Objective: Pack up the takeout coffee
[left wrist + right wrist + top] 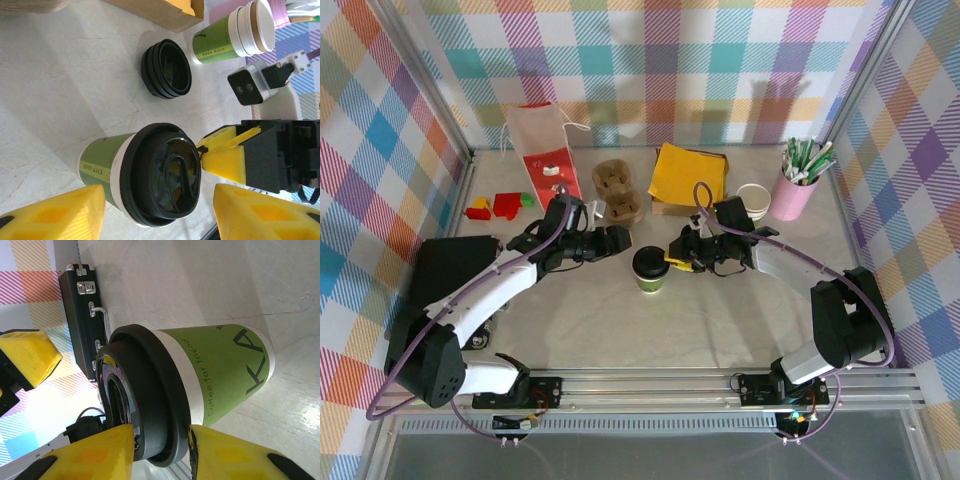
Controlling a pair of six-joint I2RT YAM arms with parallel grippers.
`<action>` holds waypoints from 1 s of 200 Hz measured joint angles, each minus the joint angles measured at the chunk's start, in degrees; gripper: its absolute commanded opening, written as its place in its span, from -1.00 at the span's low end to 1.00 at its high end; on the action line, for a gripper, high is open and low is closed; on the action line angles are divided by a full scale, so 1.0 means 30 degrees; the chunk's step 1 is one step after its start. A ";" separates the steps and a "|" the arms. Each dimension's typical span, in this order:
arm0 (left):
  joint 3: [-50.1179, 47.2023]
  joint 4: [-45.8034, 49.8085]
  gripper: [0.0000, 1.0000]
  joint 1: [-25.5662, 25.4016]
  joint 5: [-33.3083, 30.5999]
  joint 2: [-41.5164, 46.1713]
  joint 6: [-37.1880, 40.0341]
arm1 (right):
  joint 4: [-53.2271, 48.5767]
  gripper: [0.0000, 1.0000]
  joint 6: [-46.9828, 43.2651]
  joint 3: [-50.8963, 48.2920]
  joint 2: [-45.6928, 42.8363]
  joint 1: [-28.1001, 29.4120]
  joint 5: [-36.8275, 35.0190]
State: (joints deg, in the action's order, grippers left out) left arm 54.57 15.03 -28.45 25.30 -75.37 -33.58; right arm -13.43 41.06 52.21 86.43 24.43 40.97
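Top external view, from the left: a black case (455,265) lies at the left side of the table (620,340). Beyond it the left gripper (622,241) reaches toward the middle, its yellow fingers (55,215) part open to the left of the green paper cup (649,278) without touching it. The cup stands upright mid-table with the black lid (649,262) on its rim. From the right, the right gripper (671,262) straddles the lid's edge; whether it pinches the rim or sits just clear I cannot tell. Lidding looks about finished, so the step in hand is probably seating the lid. Next, one arm must grasp the cup body and carry it to the brown pulp carrier (618,190) just behind. Open table lies in front. Behind and to the right, spare lids (166,69) and stacked cups (232,32) crowd the path, so lifting before travelling seems wise.
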 measured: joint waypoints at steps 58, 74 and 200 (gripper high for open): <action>0.0000 0.0641 0.22 -0.0328 -0.0262 -0.0976 0.0801 | -0.0321 -0.28 0.0000 0.0313 0.0000 0.0321 -0.0022; 0.0000 0.0780 0.23 -0.0525 -0.0306 -0.1290 0.1013 | -0.0423 -0.28 -0.0015 0.0372 0.0000 0.0379 -0.0029; 0.0656 0.1093 0.27 -0.1195 -0.0321 -0.3228 0.2135 | -0.2419 -0.05 -0.1953 0.1122 -0.0415 0.0794 -0.1661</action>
State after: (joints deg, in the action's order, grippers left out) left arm 56.53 18.31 -32.03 24.34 -85.06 -27.18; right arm -20.69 35.20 55.57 85.19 26.81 35.99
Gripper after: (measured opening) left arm 0.643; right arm 0.467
